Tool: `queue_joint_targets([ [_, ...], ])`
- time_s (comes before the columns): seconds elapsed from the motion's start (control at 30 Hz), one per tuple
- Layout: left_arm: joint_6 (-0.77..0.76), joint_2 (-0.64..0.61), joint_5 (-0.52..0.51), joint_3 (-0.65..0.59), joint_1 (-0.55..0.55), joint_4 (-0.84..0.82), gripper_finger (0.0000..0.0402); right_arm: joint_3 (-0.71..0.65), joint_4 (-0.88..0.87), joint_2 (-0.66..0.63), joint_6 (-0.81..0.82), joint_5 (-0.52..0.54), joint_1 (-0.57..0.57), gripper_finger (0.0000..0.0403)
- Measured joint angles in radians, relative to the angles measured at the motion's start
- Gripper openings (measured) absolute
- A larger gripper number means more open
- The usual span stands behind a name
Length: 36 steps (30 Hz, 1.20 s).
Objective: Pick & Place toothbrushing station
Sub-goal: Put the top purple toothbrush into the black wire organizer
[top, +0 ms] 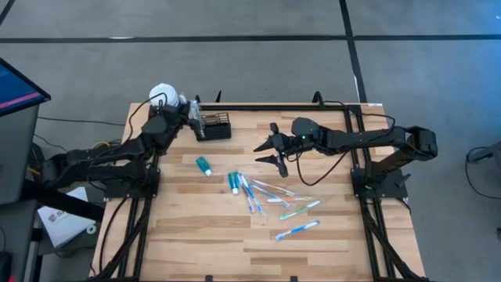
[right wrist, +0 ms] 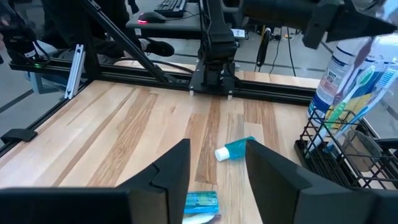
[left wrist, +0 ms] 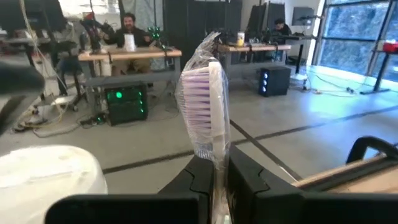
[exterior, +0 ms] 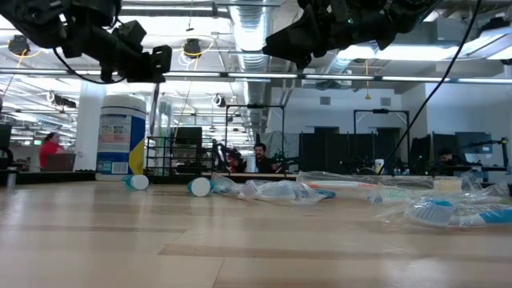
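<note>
- Caddy (top: 213, 125): black wire-mesh basket at about 11 o'clock on the counter (top: 196, 227), near the far edge, standing upright. The right wrist view shows wrapped brushes already leaning inside it, with a blue-labelled bottle (right wrist: 339, 68) behind.
- Left claw (top: 190, 112): clenched on a wrapped toothbrush (left wrist: 205, 106), held head-up between the fingers (left wrist: 245, 180); it hovers just beside the caddy's left end, near the white tub (top: 162, 95).
- Right claw (top: 275, 153): released and empty, at about 1 o'clock, raised over bare counter, well apart from the caddy.
- Loose items: a teal tube (top: 203, 165) near centre; a scatter of wrapped brushes (top: 274, 200) from centre toward 5 o'clock.
- Step in hand, as judged: seating the held brush in the caddy. To do it well, the handle end should be centred over an open cell, clear of the brushes already there, and lowered upright before release.
- Risk, as judged: the crinkled wrap may snag on the wire rim; a light caddy may slide if pushed sideways.
</note>
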Motion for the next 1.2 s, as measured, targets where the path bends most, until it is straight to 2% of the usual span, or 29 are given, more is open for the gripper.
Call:
queue_joint_targets([
  [0.2,-0.050,0.101,0.094,0.000,0.072,0.090,0.0012,0.000,0.000,0.000,0.000,0.000,0.000,0.0137],
  [0.4,-0.074,0.165,0.161,0.000,0.095,0.161,0.0012,0.000,-0.024,0.000,0.000,0.000,0.000,0.0139],
  [0.83,-0.058,0.185,0.182,0.000,0.091,0.154,0.0012,0.000,-0.080,0.000,-0.016,0.000,-0.001,0.0134],
  [1.2,-0.043,0.186,0.161,-0.001,0.095,0.096,0.0013,0.000,-0.087,0.000,-0.016,0.000,-0.001,0.0128],
])
